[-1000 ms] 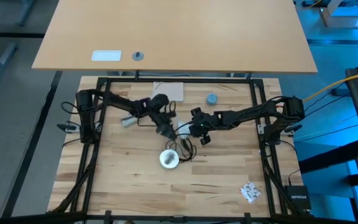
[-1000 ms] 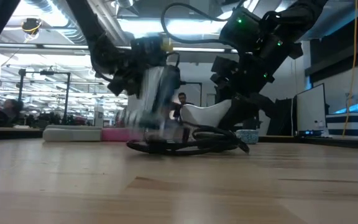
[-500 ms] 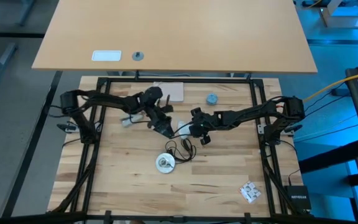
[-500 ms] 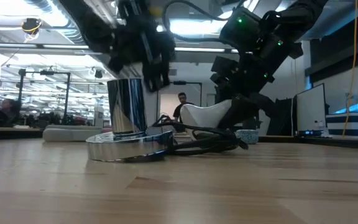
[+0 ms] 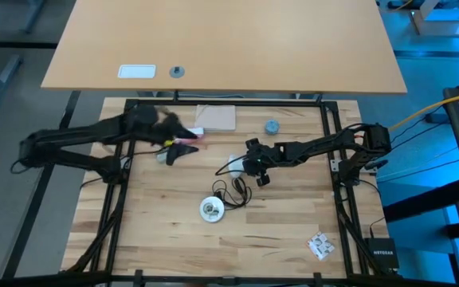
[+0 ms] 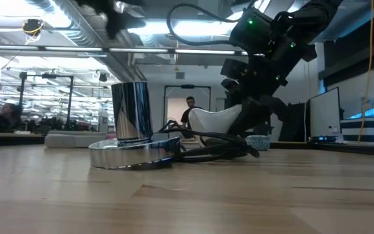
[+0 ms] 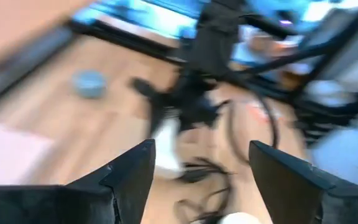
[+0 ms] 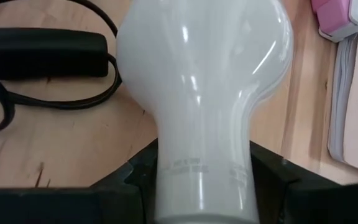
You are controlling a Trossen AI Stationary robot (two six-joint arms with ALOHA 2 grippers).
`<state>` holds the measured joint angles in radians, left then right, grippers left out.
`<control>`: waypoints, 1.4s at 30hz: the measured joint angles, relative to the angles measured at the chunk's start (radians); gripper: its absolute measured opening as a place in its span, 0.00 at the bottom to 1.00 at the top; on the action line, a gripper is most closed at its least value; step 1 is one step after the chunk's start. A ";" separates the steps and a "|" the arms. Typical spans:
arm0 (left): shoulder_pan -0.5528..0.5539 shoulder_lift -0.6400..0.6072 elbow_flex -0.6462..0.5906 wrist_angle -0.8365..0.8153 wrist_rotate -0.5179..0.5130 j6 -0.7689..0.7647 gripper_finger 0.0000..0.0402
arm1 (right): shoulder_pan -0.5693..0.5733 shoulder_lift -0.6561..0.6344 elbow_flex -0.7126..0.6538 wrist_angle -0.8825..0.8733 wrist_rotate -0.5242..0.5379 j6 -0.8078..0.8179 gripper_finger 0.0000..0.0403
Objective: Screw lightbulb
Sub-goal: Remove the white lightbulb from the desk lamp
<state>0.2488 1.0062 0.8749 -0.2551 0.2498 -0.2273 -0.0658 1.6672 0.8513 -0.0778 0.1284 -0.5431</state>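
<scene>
The white frosted lightbulb (image 5: 233, 165) is in my right gripper (image 5: 248, 167) near the table's middle, its globe (image 8: 204, 68) toward the table's left; it also shows in the low view (image 6: 208, 121). The round silvery socket (image 5: 210, 209) stands upright on its wide base (image 6: 132, 155), with its black cord (image 5: 235, 191) coiled beside it. My left gripper (image 5: 178, 148) is open and empty, raised to the far left of the socket; its fingers (image 7: 129, 171) stand wide apart in the left wrist view. My right gripper pinches the bulb's tapering neck (image 8: 204, 171) between its two fingers, just behind the globe. The fingers come from the table's right, along the bulb. The bulb lies about level, low over the table and the cord; whether it touches them I cannot tell.
A small blue-grey cap (image 5: 272, 126), a paper pad (image 5: 217, 117) and a pink and white block (image 5: 194, 133) lie at the far side. A grey piece (image 5: 164, 157) lies left. A crumpled packet (image 5: 319, 245) lies near right. The cord's black switch box (image 8: 42, 53) lies beside the bulb.
My left gripper has let go of the socket, risen and drawn back toward the table's far left. The socket, held tilted a second ago, now stands upright on its base. My right gripper and the bulb have kept still.
</scene>
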 joint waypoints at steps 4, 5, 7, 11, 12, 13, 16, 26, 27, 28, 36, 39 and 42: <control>-0.167 -0.128 0.000 -0.133 -0.360 0.022 0.62 | 0.000 0.000 0.000 0.001 -0.001 0.014 0.43; -0.205 -0.146 -0.001 -0.157 -0.422 0.021 0.62 | 0.000 0.000 0.000 0.001 -0.001 0.015 0.43; -0.277 -0.182 -0.035 -0.162 -0.537 0.015 0.62 | 0.000 0.000 0.000 0.001 -0.002 0.015 0.43; -0.372 -0.250 -0.195 -0.151 -0.706 -0.101 0.62 | 0.000 0.000 0.000 0.001 -0.015 0.015 0.43; -0.389 -0.269 -0.242 -0.145 -0.729 -0.139 0.62 | 0.000 0.000 0.000 0.001 -0.016 0.015 0.43; -0.404 -0.287 -0.289 -0.125 -0.750 -0.167 0.62 | 0.000 0.000 0.000 0.001 -0.016 0.015 0.43; -0.436 -0.334 -0.449 0.024 -0.768 -0.189 0.62 | 0.000 0.000 0.000 0.002 -0.016 0.015 0.43; -0.448 -0.355 -0.865 0.750 -0.772 -0.069 0.62 | 0.000 0.000 0.000 0.009 -0.016 0.033 0.43; -0.447 -0.355 -0.864 0.748 -0.769 -0.050 0.62 | 0.000 0.000 0.000 0.009 -0.016 0.041 0.43; -0.447 -0.356 -0.864 0.740 -0.770 -0.037 0.62 | 0.000 0.000 0.000 0.009 -0.017 0.043 0.43; -0.447 -0.356 -0.864 0.635 -0.770 0.046 0.62 | 0.000 0.000 0.000 0.011 -0.017 0.043 0.43; -0.447 -0.356 -0.864 0.559 -0.770 0.022 0.62 | 0.000 0.000 0.000 0.010 -0.016 0.042 0.43; -0.447 -0.356 -0.864 0.478 -0.770 0.022 0.62 | 0.000 0.000 0.000 0.010 -0.017 0.042 0.43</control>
<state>-0.1982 0.6502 0.0113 0.2224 -0.5201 -0.2057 -0.0658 1.6669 0.8513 -0.0677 0.1116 -0.5011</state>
